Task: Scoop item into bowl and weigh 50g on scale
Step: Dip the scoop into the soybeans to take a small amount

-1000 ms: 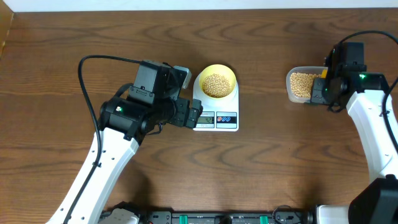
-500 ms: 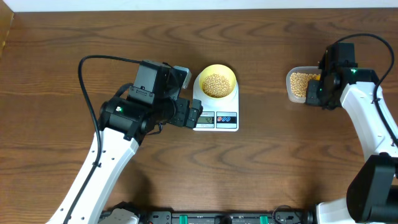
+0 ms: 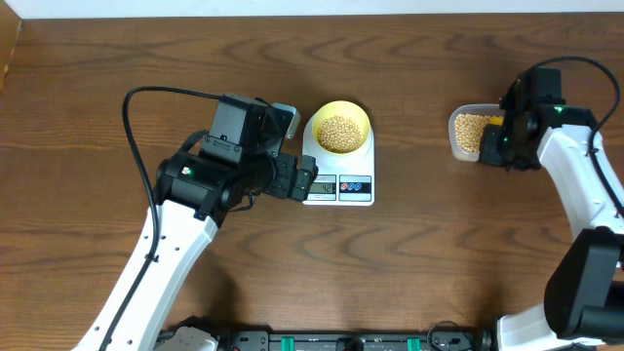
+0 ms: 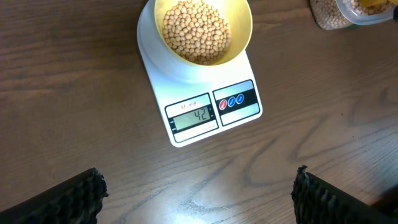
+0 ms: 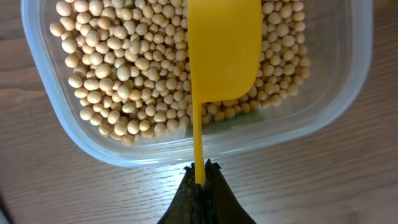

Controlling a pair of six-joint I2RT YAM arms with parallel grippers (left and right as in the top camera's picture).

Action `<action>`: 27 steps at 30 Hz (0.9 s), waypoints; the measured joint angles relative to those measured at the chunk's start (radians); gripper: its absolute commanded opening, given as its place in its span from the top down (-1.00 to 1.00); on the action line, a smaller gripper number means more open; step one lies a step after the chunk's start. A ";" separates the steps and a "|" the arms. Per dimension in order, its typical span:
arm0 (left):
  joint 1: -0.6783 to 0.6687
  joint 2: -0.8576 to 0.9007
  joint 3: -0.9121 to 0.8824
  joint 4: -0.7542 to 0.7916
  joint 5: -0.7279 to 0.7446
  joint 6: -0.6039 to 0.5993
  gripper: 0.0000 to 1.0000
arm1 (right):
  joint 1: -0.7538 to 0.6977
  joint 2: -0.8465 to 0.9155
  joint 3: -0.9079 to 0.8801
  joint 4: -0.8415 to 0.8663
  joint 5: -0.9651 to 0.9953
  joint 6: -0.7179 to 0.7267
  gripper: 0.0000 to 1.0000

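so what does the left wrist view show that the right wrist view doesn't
Only the left wrist view: the scale, its display reading 42, with the yellow bowl of beans on its platform, and the open left hand, its fingers at the bottom corners. Only the right wrist view: the right hand shut on the handle of the yellow scoop, which lies over the loose beans. Both: the clear tub of beans and the wooden table.

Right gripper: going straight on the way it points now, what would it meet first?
Probably the near wall of the clear tub, while the yellow scoop ahead of the right gripper would push into the beans. Its height over the rim is unclear.
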 measured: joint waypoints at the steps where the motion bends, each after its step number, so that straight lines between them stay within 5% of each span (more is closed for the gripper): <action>1: 0.000 0.000 0.000 0.000 0.000 0.000 -0.96 | -0.011 0.000 0.000 0.003 -0.020 -0.003 0.98; 27: 0.000 0.000 0.000 0.000 0.000 0.000 -0.96 | -0.158 0.000 -0.063 0.068 -0.367 -0.068 0.98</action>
